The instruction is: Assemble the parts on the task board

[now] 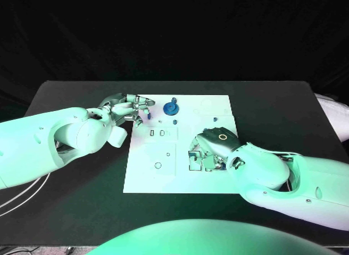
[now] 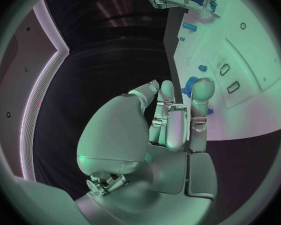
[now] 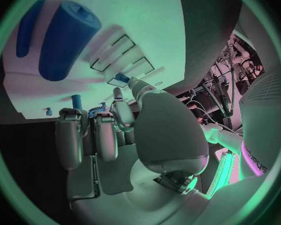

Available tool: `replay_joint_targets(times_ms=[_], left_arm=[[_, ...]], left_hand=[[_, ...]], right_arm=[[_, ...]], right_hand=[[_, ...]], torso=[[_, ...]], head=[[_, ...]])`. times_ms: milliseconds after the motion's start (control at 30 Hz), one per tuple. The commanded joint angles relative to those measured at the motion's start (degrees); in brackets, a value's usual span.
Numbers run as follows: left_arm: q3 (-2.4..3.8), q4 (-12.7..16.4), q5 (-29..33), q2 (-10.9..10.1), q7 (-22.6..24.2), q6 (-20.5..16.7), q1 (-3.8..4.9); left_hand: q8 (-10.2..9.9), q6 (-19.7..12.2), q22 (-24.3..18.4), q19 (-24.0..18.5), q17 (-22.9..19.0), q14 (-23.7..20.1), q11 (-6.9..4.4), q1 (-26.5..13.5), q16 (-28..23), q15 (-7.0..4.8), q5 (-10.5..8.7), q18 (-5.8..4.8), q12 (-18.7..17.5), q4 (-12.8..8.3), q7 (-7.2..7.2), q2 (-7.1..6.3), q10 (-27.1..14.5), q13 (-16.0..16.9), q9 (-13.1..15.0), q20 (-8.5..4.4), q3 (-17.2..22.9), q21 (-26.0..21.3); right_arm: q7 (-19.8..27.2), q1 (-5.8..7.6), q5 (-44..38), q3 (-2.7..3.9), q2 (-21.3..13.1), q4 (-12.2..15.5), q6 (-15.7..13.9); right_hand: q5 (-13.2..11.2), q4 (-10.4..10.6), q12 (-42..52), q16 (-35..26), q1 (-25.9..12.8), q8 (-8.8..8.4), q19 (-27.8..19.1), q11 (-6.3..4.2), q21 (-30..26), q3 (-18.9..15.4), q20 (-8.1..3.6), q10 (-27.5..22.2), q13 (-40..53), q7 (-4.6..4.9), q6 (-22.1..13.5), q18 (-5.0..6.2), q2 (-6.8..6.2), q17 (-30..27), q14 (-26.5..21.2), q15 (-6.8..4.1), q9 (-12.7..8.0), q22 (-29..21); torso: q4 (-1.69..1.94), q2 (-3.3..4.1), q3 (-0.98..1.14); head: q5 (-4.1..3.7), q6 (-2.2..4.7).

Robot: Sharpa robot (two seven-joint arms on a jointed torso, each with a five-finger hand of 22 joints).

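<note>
At the board's far-left edge, the left robot hand (image 1: 127, 109) hovers part open above a small blue part (image 1: 144, 112), with the blue round part (image 1: 171, 109) just to its right, while the right robot hand (image 1: 213, 146) rests curled on the task board (image 1: 174, 175) near its right side, whether holding anything cannot be told.

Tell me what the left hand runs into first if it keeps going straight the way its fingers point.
Most likely the round blue part standing on the white board. The left hand sits at the board's left edge with its fingers aimed across toward it. Its height above the board is unclear, so it might pass over.
</note>
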Motion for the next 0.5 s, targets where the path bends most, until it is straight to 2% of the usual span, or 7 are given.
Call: replay_joint_targets(times_ms=[33,300,500], left_arm=[[0.03,0.1,-0.3,0.1,-0.1,1.1,-0.01],[0.03,0.1,-0.3,0.1,-0.2,1.1,-0.01],[0.03,0.1,-0.3,0.1,-0.2,1.2,-0.02]], left_hand=[[-0.2,0.2,-0.1,-0.2,0.8,-0.2,-0.12,0.6,-0.2,0.28,-0.19,0.73,0.3,-0.1,0.12,0.07,-0.3,-0.1,-0.1,0.08,-0.3,-0.2],[-0.2,0.2,-0.2,-0.3,0.6,-0.3,-0.12,0.7,-0.3,0.28,-0.23,0.76,0.3,-0.1,0.14,0.17,-0.4,-0.1,-0.1,0.08,-0.3,-0.4],[-0.2,0.2,-0.3,-0.3,0.6,-0.3,-0.11,0.7,-0.3,0.28,-0.25,0.77,0.4,-0.2,0.15,0.19,-0.4,-0.2,-0.2,0.08,-0.3,-0.5]], right_arm=[[1.0,0.02,-0.3,0.0,-0.2,0.3,-2.2],[1.1,0.09,-0.2,0.01,-0.7,0.5,-2.0],[1.3,0.16,-0.1,0.01,-0.8,0.2,-1.3]], right_hand=[[1.0,0.3,-0.3,-0.2,-0.4,-0.26,0.6,0.15,-0.1,1.0,0.06,-0.3,-0.1,0.03,-0.3,-0.52,-0.96,10.2,4.9,-0.01,-0.2,3.3],[1.8,0.2,-0.3,-0.3,-0.3,-0.32,0.5,0.11,-0.1,2.7,0.04,-0.4,-0.1,-0.02,-0.2,-0.5,-1.0,10.2,4.9,-0.05,-0.2,3.2],[0.2,-0.7,-0.3,-0.3,0.4,-0.38,0.5,0.07,-0.1,5.6,-0.02,-0.4,-0.1,-0.03,0.0,-0.5,-0.94,10.2,4.9,-0.1,-0.1,3.2]], torso=[[0.02,0.04,-0.01],[0.0,0.04,-0.02],[0.03,0.05,0.01]], head=[[0.0,0.01],[0.04,0.01],[0.02,0.01]])
